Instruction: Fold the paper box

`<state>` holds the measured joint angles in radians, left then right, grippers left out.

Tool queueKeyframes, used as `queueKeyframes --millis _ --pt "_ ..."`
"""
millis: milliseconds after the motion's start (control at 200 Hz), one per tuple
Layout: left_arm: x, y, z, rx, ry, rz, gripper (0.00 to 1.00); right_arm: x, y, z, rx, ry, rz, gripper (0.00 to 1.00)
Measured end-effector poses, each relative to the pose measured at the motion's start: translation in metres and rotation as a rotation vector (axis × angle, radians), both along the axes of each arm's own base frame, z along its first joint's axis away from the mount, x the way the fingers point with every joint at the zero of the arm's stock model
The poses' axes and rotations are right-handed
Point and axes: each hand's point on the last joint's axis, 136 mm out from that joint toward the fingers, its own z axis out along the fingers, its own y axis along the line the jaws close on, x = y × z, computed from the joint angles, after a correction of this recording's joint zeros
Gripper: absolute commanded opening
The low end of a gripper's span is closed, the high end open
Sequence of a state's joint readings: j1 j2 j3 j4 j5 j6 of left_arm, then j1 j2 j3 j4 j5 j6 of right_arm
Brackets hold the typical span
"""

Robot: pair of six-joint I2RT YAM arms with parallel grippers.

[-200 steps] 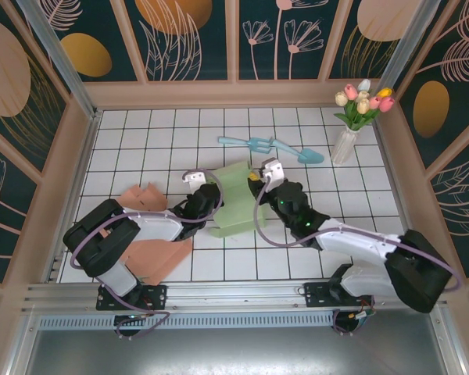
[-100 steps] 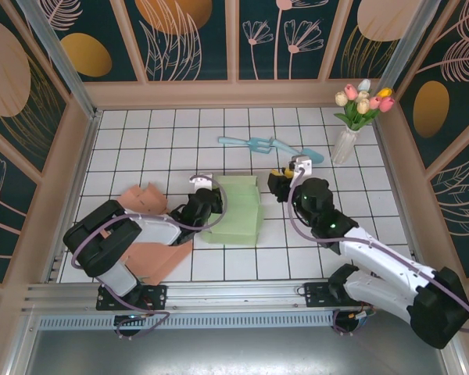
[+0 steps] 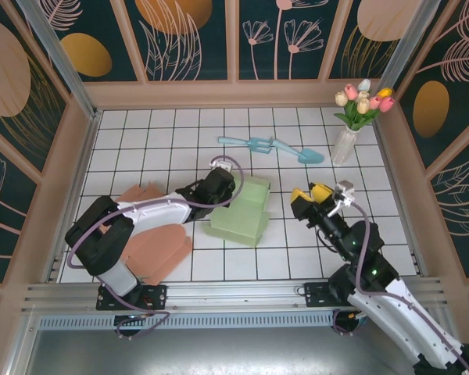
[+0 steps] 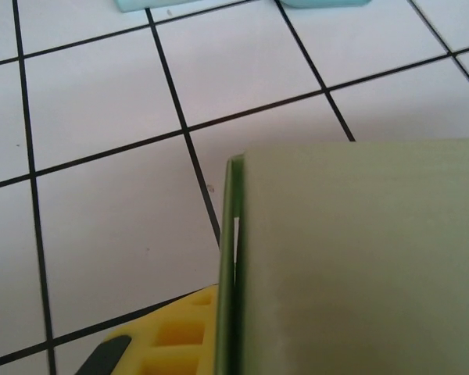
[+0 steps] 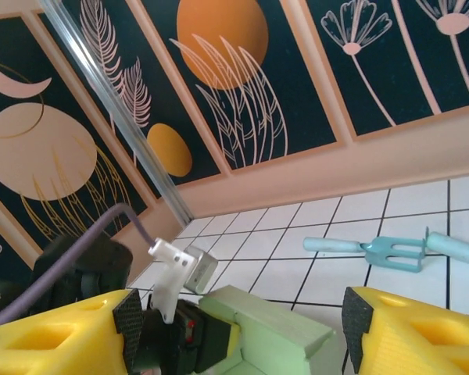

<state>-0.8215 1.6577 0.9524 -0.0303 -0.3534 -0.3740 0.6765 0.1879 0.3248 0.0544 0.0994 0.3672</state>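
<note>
While left fingers [image 4: 176,344] clamp tight on the paper box [image 4: 359,258] | right fingers [image 5: 410,332] spread wide, holding nothing

Bright, even, diffuse light falls from above across the white tiled tabletop [image 3: 180,133], with no glare and only faint, soft-edged shadows beside the pale green paper box [image 3: 242,211]. The overhead view is sharp, with straight lines bending slightly toward its corners. In the left wrist view the box's near panel is softly out of focus, while the black grid lines [image 4: 180,117] beyond are crisp. The yellow fingers [image 5: 406,328] of the right tool [image 5: 241,312] blur close to the lens; the painted wall panels [image 5: 242,70] behind look clear.
</note>
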Motion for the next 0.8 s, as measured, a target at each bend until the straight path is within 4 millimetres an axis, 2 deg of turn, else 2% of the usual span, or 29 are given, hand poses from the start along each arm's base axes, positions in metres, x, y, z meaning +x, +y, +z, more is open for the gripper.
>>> queueKeyframes --millis 110,220,300,365,586,801 --pt "0.009 -0.007 0.009 0.09 0.041 -0.007 0.0 -0.011 -0.006 -0.006 0.034 -0.001 0.016 0.7" --pt "0.016 -0.013 -0.001 0.233 0.097 -0.041 0.0 -0.022 -0.005 0.0 0.065 -0.008 0.063 0.71" --pt "0.008 -0.013 -0.014 0.35 0.151 -0.098 0.0 -0.028 -0.001 0.0 0.056 0.011 0.105 0.71" --pt "0.001 -0.014 -0.017 0.417 0.19 -0.146 0.0 -0.033 0.003 -0.001 0.046 0.024 0.141 0.71" --pt "-0.009 -0.016 0.0 0.55 0.222 -0.29 0.0 -0.046 0.012 0.0 0.03 0.037 0.226 0.71" --pt "0.0 -0.014 -0.026 0.689 0.253 -0.339 0.0 -0.048 0.013 -0.004 0.025 0.066 0.241 0.71"
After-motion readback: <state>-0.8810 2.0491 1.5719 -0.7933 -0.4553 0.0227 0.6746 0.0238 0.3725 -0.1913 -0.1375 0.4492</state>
